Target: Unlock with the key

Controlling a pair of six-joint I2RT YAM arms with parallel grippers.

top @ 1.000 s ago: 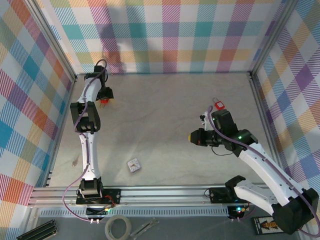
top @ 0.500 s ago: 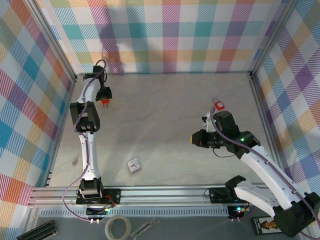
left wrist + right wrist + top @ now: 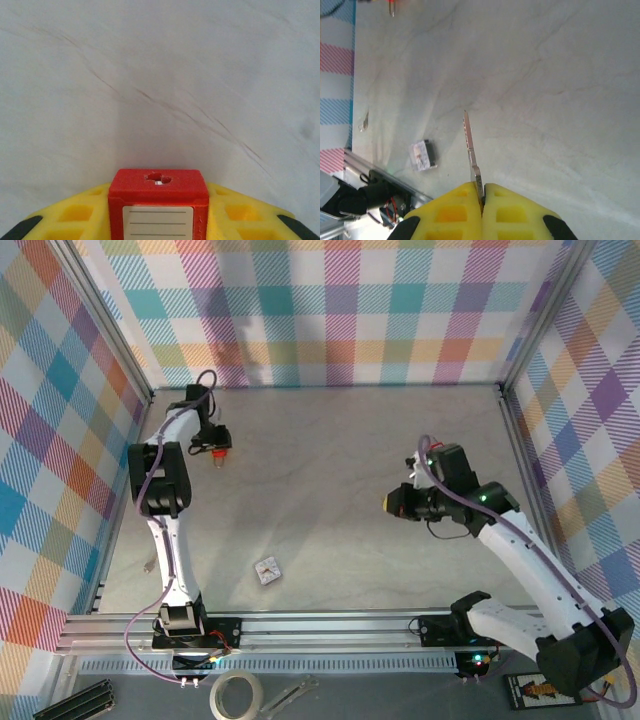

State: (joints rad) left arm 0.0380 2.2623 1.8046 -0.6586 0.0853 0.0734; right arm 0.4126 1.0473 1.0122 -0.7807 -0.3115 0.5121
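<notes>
The red plastic padlock (image 3: 158, 197) is clamped in the left gripper (image 3: 158, 222) near the grey table's (image 3: 330, 440) far left corner, its keyhole facing outward to take a key. The thin silver key (image 3: 469, 142) is pinched in the right gripper (image 3: 482, 197) over the table's right half, blade protruding for insertion.

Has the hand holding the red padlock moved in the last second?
Yes. In the top view the left hand with the red padlock has swung slightly right, away from the left wall and toward the table's middle.
</notes>
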